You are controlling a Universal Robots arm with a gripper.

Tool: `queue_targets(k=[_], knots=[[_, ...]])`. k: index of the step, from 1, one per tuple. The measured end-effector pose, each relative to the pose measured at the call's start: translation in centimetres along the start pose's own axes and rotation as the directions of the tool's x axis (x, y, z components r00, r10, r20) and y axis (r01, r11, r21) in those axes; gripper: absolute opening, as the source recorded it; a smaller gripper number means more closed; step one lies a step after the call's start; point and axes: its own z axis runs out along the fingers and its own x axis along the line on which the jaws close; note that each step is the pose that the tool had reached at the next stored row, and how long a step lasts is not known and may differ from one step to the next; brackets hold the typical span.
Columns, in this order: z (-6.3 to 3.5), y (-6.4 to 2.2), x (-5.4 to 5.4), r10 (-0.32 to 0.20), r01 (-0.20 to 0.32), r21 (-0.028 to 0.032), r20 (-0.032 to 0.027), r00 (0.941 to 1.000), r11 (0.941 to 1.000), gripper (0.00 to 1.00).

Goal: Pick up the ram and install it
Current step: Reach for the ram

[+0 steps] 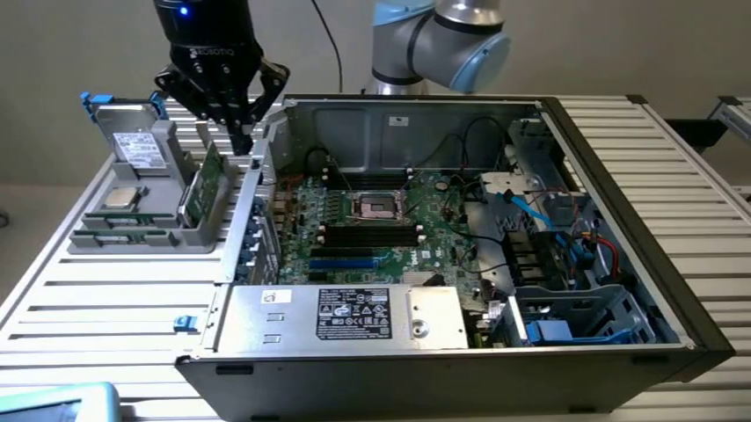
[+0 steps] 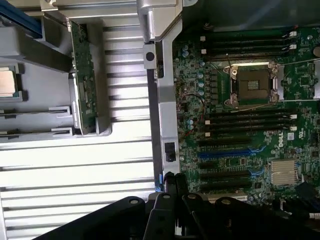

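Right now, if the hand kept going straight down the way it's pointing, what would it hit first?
Most likely the top rim of the computer case's side wall, which sits just under the hand. The wrist view agrees, though depth is hard to judge.

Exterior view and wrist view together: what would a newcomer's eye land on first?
The open computer case with its green motherboard dominates the middle. Over its wall on the exterior view's left hangs the black gripper, jaws shut, beside a grey holder where the ram stands on edge.
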Motion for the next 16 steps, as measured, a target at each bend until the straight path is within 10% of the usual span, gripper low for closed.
queue_targets(k=[16], knots=[[-0.18,-0.58,7.3,0.0,0.0,0.0,0.0001,1.0,1.0,0.11]])
